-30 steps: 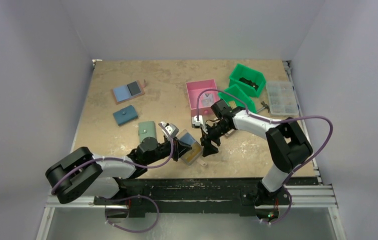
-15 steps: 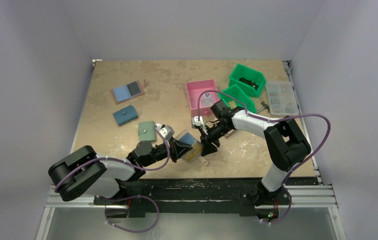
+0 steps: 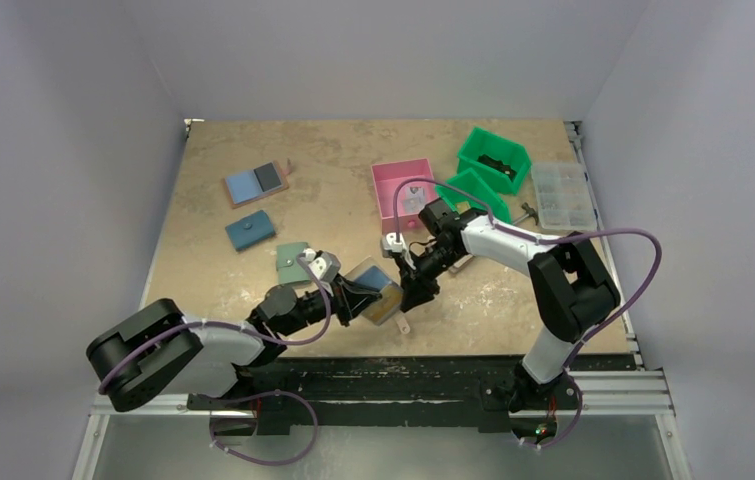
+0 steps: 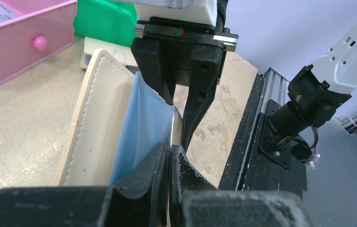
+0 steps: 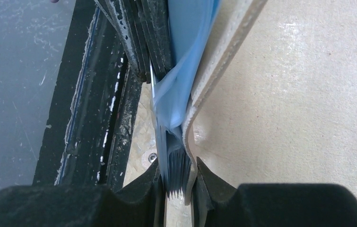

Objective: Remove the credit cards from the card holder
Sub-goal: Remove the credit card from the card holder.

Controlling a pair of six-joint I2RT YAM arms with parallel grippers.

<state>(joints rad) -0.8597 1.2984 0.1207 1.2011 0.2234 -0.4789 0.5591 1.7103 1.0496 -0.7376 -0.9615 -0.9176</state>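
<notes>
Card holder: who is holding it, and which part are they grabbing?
Both grippers hold it. The left gripper pinches the card holder at its near, blue-lined edge, and the right gripper clamps the opposite edge.

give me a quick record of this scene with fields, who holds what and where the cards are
left gripper: shut on one edge of the card holder
right gripper: closed on the holder's opposite edge
holder: pinched between both grippers, pale blue pocket showing
cards: gold card in the holder, none seen lying out
nearby: pink drawer box, green bins, other wallets at the left
</notes>
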